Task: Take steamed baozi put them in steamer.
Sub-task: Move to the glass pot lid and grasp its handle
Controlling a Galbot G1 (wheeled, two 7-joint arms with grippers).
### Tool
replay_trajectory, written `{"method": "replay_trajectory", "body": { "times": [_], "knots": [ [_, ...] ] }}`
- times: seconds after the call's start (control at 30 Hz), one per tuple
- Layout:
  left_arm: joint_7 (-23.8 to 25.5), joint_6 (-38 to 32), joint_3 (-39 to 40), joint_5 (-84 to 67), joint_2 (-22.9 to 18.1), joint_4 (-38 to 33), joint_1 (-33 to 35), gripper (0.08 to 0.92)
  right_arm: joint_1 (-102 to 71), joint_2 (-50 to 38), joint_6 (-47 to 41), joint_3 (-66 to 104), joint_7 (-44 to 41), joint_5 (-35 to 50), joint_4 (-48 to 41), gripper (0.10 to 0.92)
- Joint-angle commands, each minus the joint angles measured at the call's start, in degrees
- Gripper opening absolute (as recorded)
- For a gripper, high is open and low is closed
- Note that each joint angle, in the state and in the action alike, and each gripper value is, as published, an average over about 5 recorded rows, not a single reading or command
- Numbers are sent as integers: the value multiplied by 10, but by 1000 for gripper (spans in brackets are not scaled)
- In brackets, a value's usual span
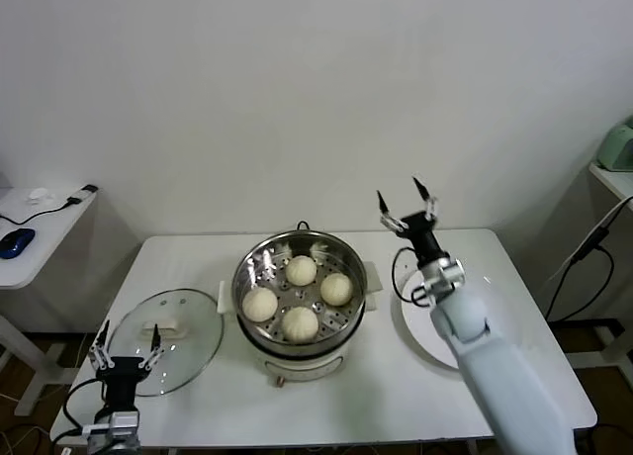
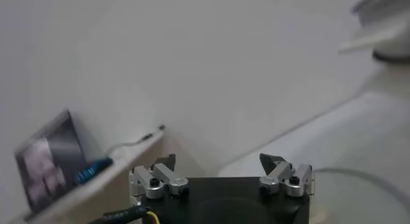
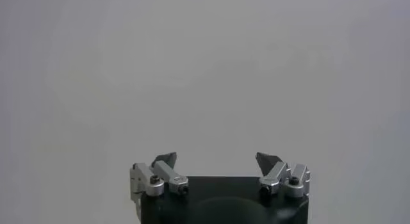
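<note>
Several cream-white steamed baozi [image 1: 301, 269] lie on the perforated tray inside the shiny steel steamer [image 1: 255, 257] at the table's middle. My right gripper [image 1: 406, 200] is raised to the right of the steamer, above the table's back edge, pointing up with its fingers spread and empty. In the right wrist view that gripper [image 3: 216, 159] faces only the bare wall. My left gripper [image 1: 127, 342] stands open and empty at the front left corner, next to the glass lid; in its own view the gripper [image 2: 220, 160] points toward the wall.
A round glass lid [image 1: 188, 326] with a cream handle lies left of the steamer. A flat white plate [image 1: 415, 321] lies right of it, partly under my right arm. A side desk [image 1: 45, 227] with a blue mouse stands at the far left.
</note>
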Motion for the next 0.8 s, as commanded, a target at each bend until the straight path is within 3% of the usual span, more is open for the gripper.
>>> {"method": "replay_trajectory", "body": {
  "times": [0.03, 0.37, 0.8],
  "knots": [
    [-100, -30, -16, 410, 22, 104, -22, 823, -265, 104, 108, 172, 18, -29, 26, 823],
    [-125, -49, -1, 539, 11, 138, -19, 823, -297, 105, 120, 166, 14, -28, 47, 823],
    [-87, -15, 2, 536, 21, 174, -74, 823, -315, 112, 129, 159, 11, -31, 50, 823]
  ]
}}
